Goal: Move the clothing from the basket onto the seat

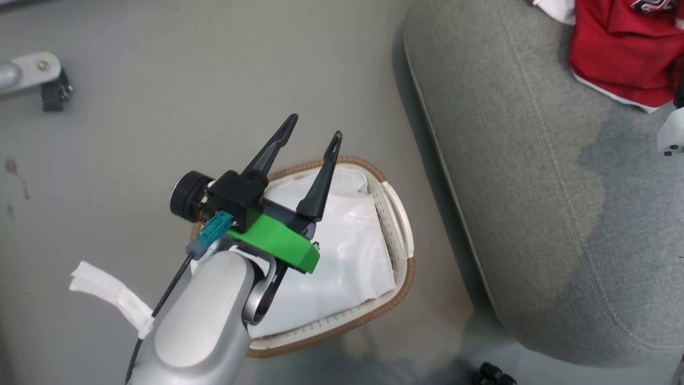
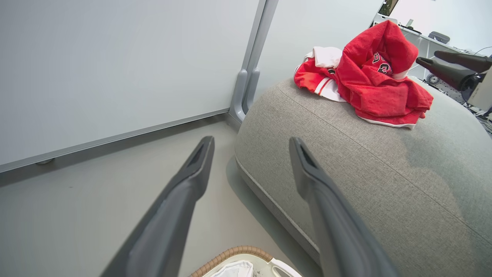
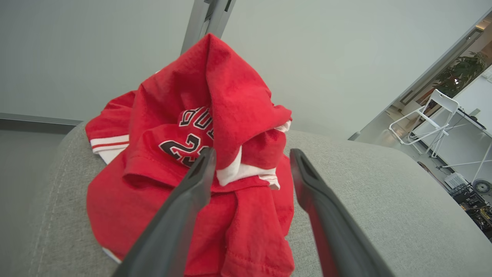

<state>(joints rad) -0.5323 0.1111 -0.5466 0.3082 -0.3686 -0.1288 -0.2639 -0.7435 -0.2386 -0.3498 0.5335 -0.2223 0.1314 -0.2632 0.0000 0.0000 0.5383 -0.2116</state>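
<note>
The clothing (image 3: pixel 200 127) is a crumpled red heap with white trim and black lettering. It lies on the far end of the grey seat (image 3: pixel 384 200). My right gripper (image 3: pixel 252 153) stands open just short of the heap, one finger on each side of a fold, holding nothing. The clothing (image 2: pixel 376 84) also tops the seat (image 2: pixel 365 173) in the left wrist view, with my right gripper (image 2: pixel 427 57) beside it. My left gripper (image 1: pixel 314 128) hovers open and empty above the basket (image 1: pixel 398 299), which shows just its white liner. The clothing (image 1: pixel 620 48) sits at the seat's (image 1: pixel 534 187) upper right.
The basket stands on grey floor (image 1: pixel 160 133) just left of the seat's rounded edge. A white partition with a metal post (image 2: pixel 246 77) runs behind the seat. A metal foot with a caster (image 1: pixel 51 88) is at the far left. A white folding chair (image 3: pixel 430 119) stands beyond.
</note>
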